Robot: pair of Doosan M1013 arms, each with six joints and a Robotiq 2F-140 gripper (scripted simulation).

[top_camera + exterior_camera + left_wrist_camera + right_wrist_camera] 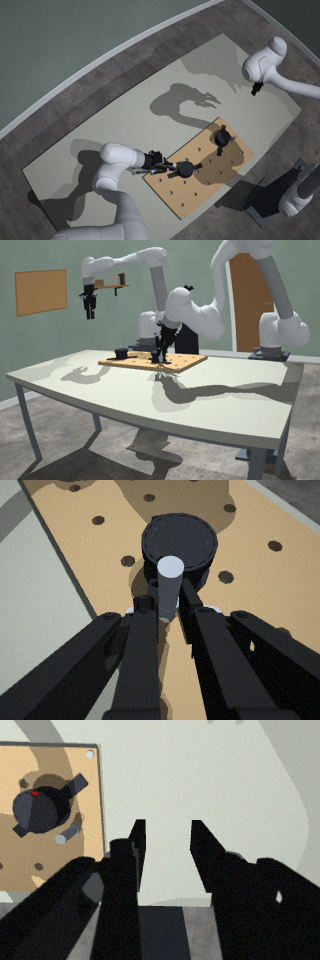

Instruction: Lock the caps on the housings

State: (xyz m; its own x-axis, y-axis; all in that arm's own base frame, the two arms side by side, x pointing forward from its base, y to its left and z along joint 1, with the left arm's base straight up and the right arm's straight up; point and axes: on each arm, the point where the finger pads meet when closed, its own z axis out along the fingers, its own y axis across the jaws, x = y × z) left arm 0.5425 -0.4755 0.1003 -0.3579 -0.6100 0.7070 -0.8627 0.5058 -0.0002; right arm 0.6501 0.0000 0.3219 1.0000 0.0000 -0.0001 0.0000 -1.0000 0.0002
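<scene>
A green wall point(51, 25) point(51, 255) backs the pale table point(124, 121) point(103, 400) point(40, 605) point(225, 770). My left gripper point(172, 167) point(161, 354) point(168, 592) has its jaws clamped on a grey peg point(174, 165) point(160, 358) point(170, 569), just beside the green-marked cap point(185, 169) point(155, 356) point(180, 540). That cap sits over the perforated board point(170, 206) point(191, 361) point(280, 580) point(10, 760), round top upward (I cannot tell whether it is locked). In the top view, the red-marked cap point(222, 138) point(121, 353) point(35, 811) lies toward the board's far right end, round top upward, near a second grey peg point(233, 138) point(120, 346) point(67, 835). My right gripper point(253, 95) point(90, 318) point(168, 835) hangs well above the table, jaws apart with nothing between them, at the left in the exterior view.
</scene>
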